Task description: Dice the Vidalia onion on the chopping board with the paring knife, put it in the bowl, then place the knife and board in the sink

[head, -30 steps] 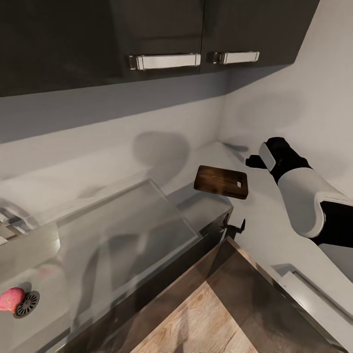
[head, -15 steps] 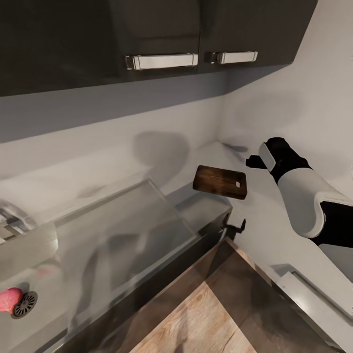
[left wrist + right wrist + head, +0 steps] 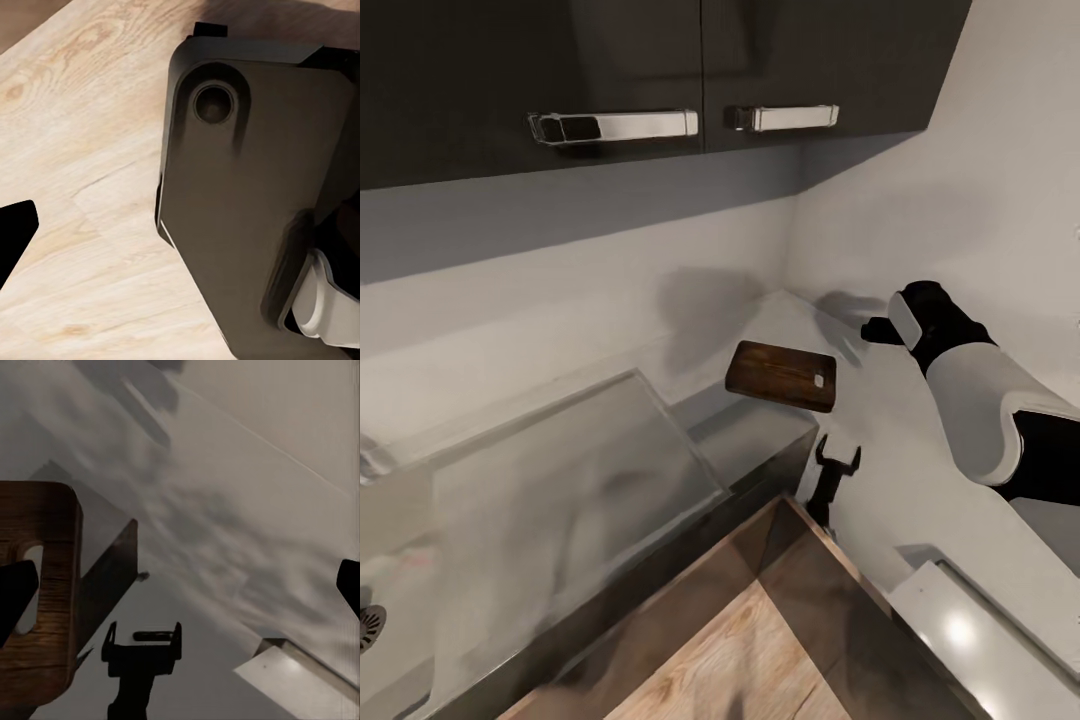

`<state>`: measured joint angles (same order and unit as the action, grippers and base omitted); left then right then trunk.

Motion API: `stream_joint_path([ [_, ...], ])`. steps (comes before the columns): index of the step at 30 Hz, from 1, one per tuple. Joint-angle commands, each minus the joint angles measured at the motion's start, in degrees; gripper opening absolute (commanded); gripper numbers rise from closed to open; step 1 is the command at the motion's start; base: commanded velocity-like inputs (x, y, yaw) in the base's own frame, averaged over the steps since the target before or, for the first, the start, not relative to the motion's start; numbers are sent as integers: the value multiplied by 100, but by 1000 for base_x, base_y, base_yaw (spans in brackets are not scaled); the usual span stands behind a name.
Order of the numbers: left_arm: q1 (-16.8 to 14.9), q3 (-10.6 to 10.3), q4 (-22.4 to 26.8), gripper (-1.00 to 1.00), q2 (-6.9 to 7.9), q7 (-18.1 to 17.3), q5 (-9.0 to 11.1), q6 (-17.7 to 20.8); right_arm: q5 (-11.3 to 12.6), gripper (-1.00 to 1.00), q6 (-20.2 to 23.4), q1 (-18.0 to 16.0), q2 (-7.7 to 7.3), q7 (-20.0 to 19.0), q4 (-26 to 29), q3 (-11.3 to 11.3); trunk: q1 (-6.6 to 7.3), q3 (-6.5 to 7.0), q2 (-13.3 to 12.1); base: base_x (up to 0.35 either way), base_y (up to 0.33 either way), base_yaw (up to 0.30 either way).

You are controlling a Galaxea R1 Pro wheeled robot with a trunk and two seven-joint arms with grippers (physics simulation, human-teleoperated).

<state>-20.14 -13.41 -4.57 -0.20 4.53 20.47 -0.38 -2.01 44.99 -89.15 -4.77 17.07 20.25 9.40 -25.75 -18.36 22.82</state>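
Observation:
The brown chopping board [image 3: 780, 376] lies flat on the grey countertop [image 3: 755, 425] near the wall corner; the right wrist view has its slotted end [image 3: 37, 607]. My right gripper [image 3: 878, 328] hovers to the board's right and slightly beyond it, apart from it. In its own view it [image 3: 180, 585] stands open with nothing between the fingertips. The sink's steel drainboard [image 3: 560, 480] and drain [image 3: 366, 626] are at the left. My left gripper [image 3: 180, 225] points at the wood floor, one fingertip [image 3: 15, 232] at the frame's edge. Onion, paring knife and bowl are out of view.
Dark wall cabinets [image 3: 660, 60] with chrome handles hang above the counter. A black forked piece [image 3: 836, 468] stands by the counter's end. A white ledge [image 3: 980, 630] runs along the right wall, with pale wood floor [image 3: 740, 660] between. My dark base [image 3: 247, 187] sits under the left arm.
The camera has turned right, so the counter, board and cabinets have shifted left in the picture and the onion has slipped out at the left edge. The right arm holds its pose.

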Motion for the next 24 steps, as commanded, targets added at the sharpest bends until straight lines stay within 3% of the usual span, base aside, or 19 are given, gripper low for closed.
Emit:
stream_joint_path([
  [1, -8, -48, -11, 100, -2, 4, 45, -5, -19, 100, 20, -2, 3, 7, 5, 36, -3, -9, 10, 2, -55, 0],
  [12, -8, -48, -9, 100, 2, 1, 45, -6, -26, 100, 19, 3, 3, 7, 0, 36, -3, -9, 10, 27, -10, 0],
  [24, -8, -48, -9, 100, 2, 3, 45, -5, -28, 100, 19, 10, 3, 7, -4, 32, -3, -9, 10, 184, 96, 0],
])
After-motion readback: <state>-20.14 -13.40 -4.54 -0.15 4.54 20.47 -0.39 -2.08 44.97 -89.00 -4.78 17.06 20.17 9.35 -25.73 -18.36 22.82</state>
